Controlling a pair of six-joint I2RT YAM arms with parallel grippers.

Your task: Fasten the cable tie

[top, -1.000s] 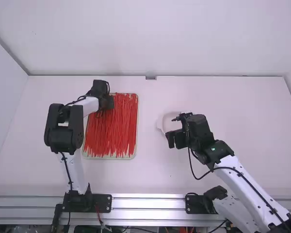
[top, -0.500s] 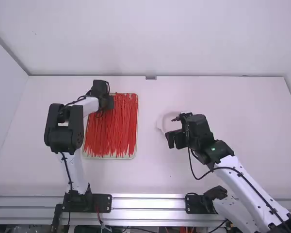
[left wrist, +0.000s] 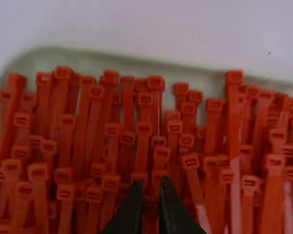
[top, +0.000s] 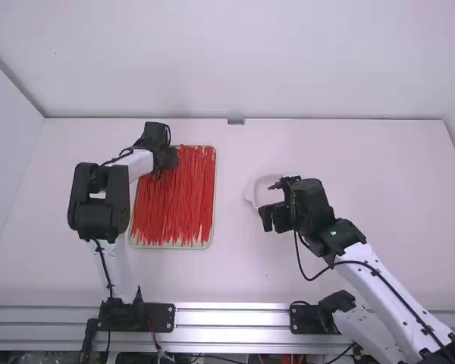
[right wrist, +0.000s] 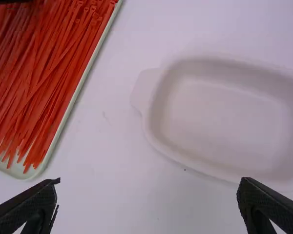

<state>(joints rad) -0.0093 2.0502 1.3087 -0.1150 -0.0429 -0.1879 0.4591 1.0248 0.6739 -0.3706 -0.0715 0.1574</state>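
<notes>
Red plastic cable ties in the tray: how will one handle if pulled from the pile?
The long thin red plastic cable ties look floppy and light; one would likely droop. They lie crossed and stacked in the pale shallow tray, so neighbours may drag along. The square heads could snag on each other.

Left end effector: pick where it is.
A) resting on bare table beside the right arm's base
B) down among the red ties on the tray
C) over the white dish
B: the left wrist view shows the left end effector closed down among the ties near their heads, at the far end of the tray.
</notes>
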